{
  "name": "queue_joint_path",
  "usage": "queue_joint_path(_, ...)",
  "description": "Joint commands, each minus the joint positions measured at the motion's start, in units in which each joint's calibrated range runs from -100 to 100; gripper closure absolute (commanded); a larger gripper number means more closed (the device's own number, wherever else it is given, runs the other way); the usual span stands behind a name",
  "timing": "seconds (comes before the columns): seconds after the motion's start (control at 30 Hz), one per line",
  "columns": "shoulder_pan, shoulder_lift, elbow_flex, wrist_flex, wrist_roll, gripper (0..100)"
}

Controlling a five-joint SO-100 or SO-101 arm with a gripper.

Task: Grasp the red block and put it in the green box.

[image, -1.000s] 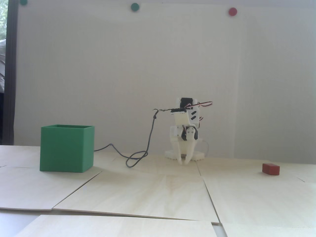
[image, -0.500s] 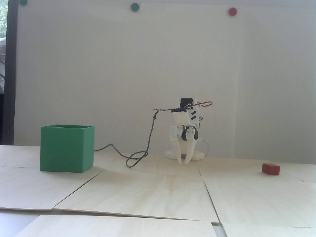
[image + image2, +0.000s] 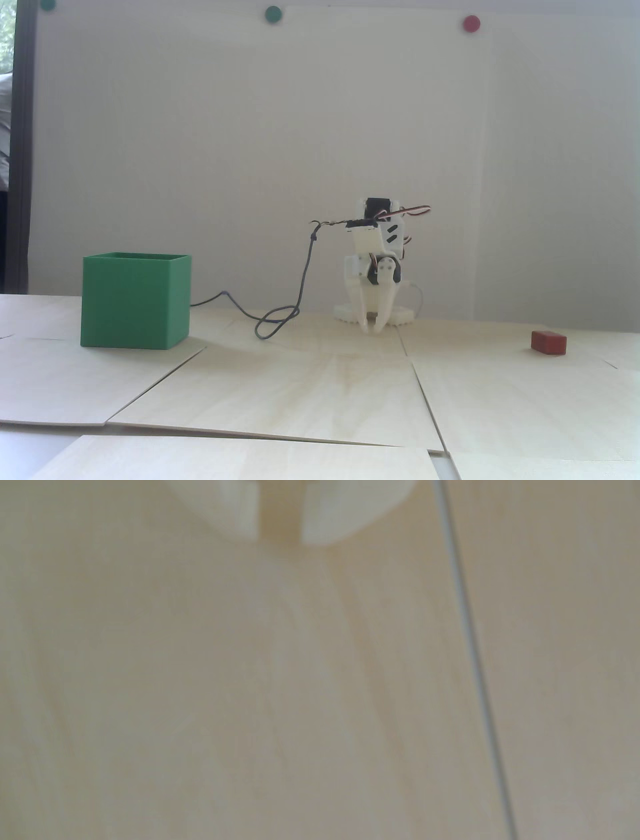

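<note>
The red block [image 3: 548, 342] lies on the wooden table at the far right of the fixed view. The green box [image 3: 136, 300] stands open-topped at the left. My white gripper [image 3: 372, 329] hangs tips-down close above the table in the middle, in front of the arm's base, far from both. Its jaws stand a narrow gap apart with nothing between them. In the wrist view the gripper [image 3: 280, 540] enters from the top edge over bare wood. Block and box are out of the wrist view.
A dark cable [image 3: 280, 320] loops on the table between the box and the arm. The table is made of light wooden panels with seams [image 3: 474, 660]. A white wall stands behind, with coloured magnets [image 3: 471, 23] near its top.
</note>
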Motion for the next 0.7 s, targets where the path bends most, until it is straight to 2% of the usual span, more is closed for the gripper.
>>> queue_joint_path(0.0,-0.45,0.66,0.82,1.10,-0.35,97)
queue_joint_path(0.17,-2.54,0.90,0.82,-0.50,0.12,97)
queue_joint_path(0.33,-9.86,6.19,-4.41,-13.32,0.12,97)
queue_joint_path(0.47,-16.13,22.22,-24.82,-13.99,-0.09,91)
queue_joint_path(0.67,-17.18,45.35,-56.94,-7.08,0.07,88)
